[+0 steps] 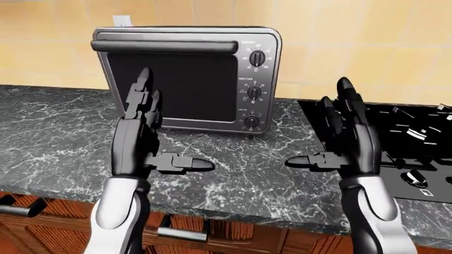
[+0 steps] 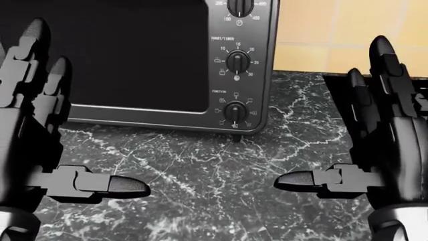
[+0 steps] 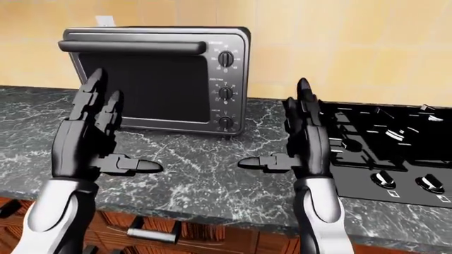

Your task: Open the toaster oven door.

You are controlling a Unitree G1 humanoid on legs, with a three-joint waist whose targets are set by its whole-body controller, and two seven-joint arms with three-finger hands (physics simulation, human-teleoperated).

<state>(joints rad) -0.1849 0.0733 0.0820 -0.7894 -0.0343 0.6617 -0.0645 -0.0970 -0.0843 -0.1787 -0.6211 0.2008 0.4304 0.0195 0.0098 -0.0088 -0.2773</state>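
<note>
Though dark-marbled, counter (image 1: 233,174); yellow-tiled wall (image 1: 353,42)

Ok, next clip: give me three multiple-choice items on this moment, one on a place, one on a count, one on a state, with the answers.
1. Where along the toaster oven does its door handle run?
A. across the top of the door
B. along the bottom edge
C. down the left side

2. How many knobs are on its control panel?
A. two
B. three
C. four

3. What state are the two hands in?
A. both shut on the handle
B. left shut, right open
C. both open, holding nothing

Answers: 1 A, the bar sits above the dark glass in the left-eye view. 2 B, three dials are stacked down the right side. 3 C, the left hand and right hand stand upright with fingers spread above the countertop.
</note>
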